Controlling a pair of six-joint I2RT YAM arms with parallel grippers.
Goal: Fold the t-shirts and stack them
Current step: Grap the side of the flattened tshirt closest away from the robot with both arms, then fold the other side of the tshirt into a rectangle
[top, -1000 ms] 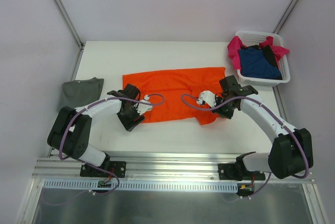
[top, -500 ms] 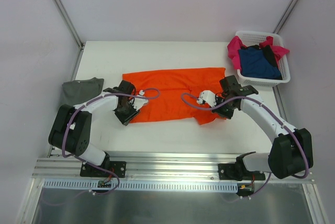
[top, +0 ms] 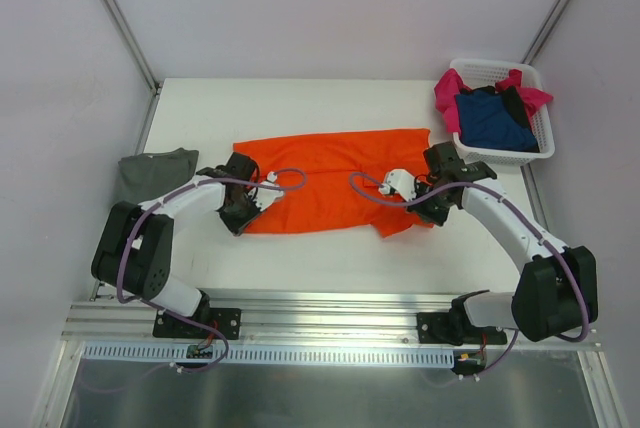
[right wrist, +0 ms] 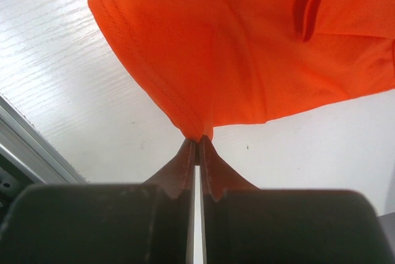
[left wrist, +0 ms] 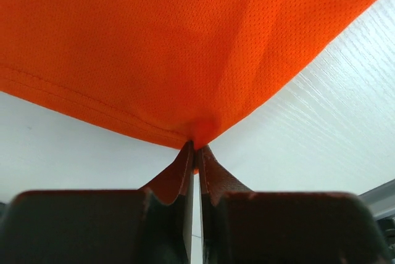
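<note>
Orange t-shirt (top: pixel 335 178) lies flat on the table (top: pixel 300 108), both claws already on it. Left claw (left wrist: pixel 196 153) is pinched tight on the near-left corner. In its wrist view the hem bunches right at the fingertips and the cloth fans out ahead of them and to both sides. Right claw (right wrist: pixel 199 144) is likewise clamped on a corner of stitched hem at the near-right end, with cloth spreading ahead of it and a loose flap further ahead on its right.

Key relation: the whole shirt sits beyond both claws, on the side away from the arm bases. Its long axis runs crosswise, from one claw to the other. Each arm has the end on its own side and neither is nearer overall. The near long edge spans the gap between the two grips, sagging a little on the table.

My guess at the step: lift that near edge and carry it forward over the cloth toward the far edge, a fold along the long axis. The claws would need to move together or the edge skews.

Grey-green t-shirt (top: pixel 155 173) lies folded, outboard of the left claw, apart from it. Basket (top: pixel 505 155) sits beyond and outboard of the right claw and holds the pink t-shirt (top: pixel 447 98) and navy t-shirt (top: pixel 490 120), both unfolded.
</note>
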